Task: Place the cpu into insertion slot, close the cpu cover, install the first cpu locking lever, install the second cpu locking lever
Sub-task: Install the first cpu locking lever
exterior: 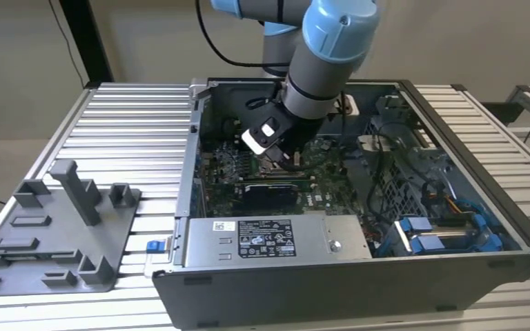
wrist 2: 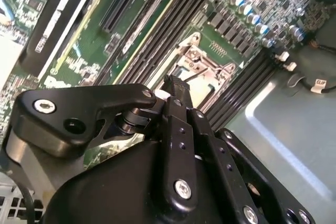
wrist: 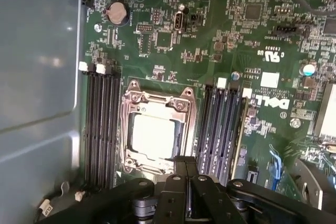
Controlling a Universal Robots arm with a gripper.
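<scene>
1. Computer case (exterior: 357, 276), open at the top, sits on a ribbed metal desk (exterior: 127, 124). A grey fixture tray (exterior: 53, 234) lies beside it toward the exterior view's left.
2. The robot arm reaches down into the case. Its end effector (exterior: 276, 160) hangs low over the green motherboard (exterior: 246, 165), behind the power supply (exterior: 265, 238).
3. In the first wrist view the cpu (wrist: 152, 136) lies flat in the insertion slot (wrist: 127, 129) with its silver-grey face up.
4. The cpu cover (wrist: 157, 109) is down over the chip. Its silvery frame runs round the chip's edges, and the metal top shows through the window.
5. Long black memory slots (wrist: 100, 124) flank the socket on both sides. A coin cell battery (wrist: 117, 12) sits farther off on the board.
6. The end effector (wrist: 185, 160) has its two dark fingers pressed together with no gap visible between them. Their tips are right at the edge of the socket.
7. In the second wrist view the end effector (wrist 2: 176, 83) meets the near end of a thin metal locking lever (wrist 2: 195, 74). That lever slants across the insertion slot (wrist 2: 202, 56).
8. I cannot tell whether the fingertips touch or pinch the lever.
</scene>
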